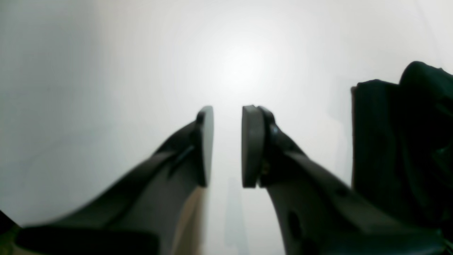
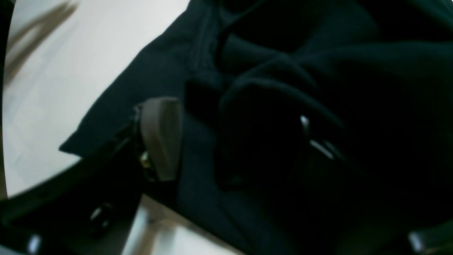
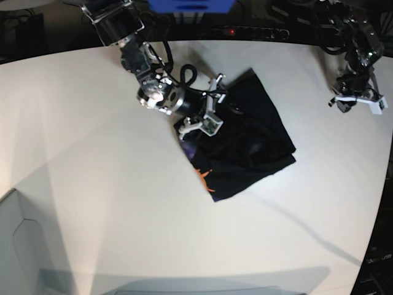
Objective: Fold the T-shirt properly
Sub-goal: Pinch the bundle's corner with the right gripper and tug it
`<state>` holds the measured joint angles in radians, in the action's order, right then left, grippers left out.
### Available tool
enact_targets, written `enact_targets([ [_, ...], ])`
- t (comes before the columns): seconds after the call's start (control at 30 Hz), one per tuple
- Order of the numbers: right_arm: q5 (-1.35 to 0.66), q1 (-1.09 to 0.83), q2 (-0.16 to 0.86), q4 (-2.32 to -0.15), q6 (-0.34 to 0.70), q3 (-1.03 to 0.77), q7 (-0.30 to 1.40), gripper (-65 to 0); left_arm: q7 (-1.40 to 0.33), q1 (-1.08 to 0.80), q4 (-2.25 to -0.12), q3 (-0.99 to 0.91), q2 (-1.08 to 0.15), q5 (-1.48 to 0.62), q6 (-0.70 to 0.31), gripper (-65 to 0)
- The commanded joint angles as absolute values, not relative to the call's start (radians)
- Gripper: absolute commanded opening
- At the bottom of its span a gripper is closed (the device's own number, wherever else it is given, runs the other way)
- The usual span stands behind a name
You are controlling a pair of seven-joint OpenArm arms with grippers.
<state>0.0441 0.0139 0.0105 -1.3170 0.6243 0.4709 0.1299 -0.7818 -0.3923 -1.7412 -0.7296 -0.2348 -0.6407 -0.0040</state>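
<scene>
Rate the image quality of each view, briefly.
Left wrist: glare washes out the table, left gripper soft-edged. Right wrist: dark and blurred, T-shirt folds barely readable. Base: sharpest, with long shadows across the table.

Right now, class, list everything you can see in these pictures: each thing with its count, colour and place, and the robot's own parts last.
T-shirt: one, black with an orange mark near its lower left edge, bunched and partly folded, middle of the table.
Table: one, white, fills most of the base view.
Box: one, blue, beyond the far edge of the table, top centre.
Right gripper: one, black and silver, open, over the T-shirt's upper left part.
Left gripper: one, dark, slightly open and holding nothing, over bare table near the far right edge, apart from the T-shirt.
</scene>
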Motion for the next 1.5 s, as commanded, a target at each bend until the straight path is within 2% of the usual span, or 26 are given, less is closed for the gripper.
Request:
enact_targets([
  [0.0, 0.027, 0.030, 0.015, -1.333, 0.630, 0.473, 0.104, -21.6, -0.766, -0.389, -1.761, -0.734, -0.249, -0.648, -0.007, -51.1],
  [0.13, 0.027, 0.025, 0.041, -1.349, 0.630, 0.470, 0.096, -21.6, -0.766, -0.387, -1.761, -0.734, -0.248, -0.648, -0.007, -51.1],
  [0.53, 0.025, -0.096, 0.159, -1.666, 0.630, 0.469, 0.094, -21.6, -0.765, -0.386, -1.784, -0.734, -0.248, -0.648, -0.007, -51.1],
  [0.7, 0.022, -0.091, 0.150, -1.735, 0.630, 0.395, 0.097, -21.5, -0.768, -0.369, -1.788, -0.736, -0.214, -0.647, -0.007, -51.1],
  [0.87, 0.024, -0.028, 0.088, -1.693, 0.633, 0.326, 0.105, -21.5, -0.768, -0.367, -1.788, -0.733, -0.208, -0.647, -0.007, -51.1],
  [1.17, 0.025, 0.033, 0.035, -1.503, 0.633, 0.332, 0.105, -21.5, -0.768, -0.375, -1.788, -0.734, -0.208, -0.647, -0.007, -51.1],
  [1.47, 0.024, 0.039, 0.030, -1.448, 0.636, 0.334, 0.105, -22.7, -0.768, -0.375, -1.788, -0.737, -0.208, -0.647, -0.007, -51.1],
])
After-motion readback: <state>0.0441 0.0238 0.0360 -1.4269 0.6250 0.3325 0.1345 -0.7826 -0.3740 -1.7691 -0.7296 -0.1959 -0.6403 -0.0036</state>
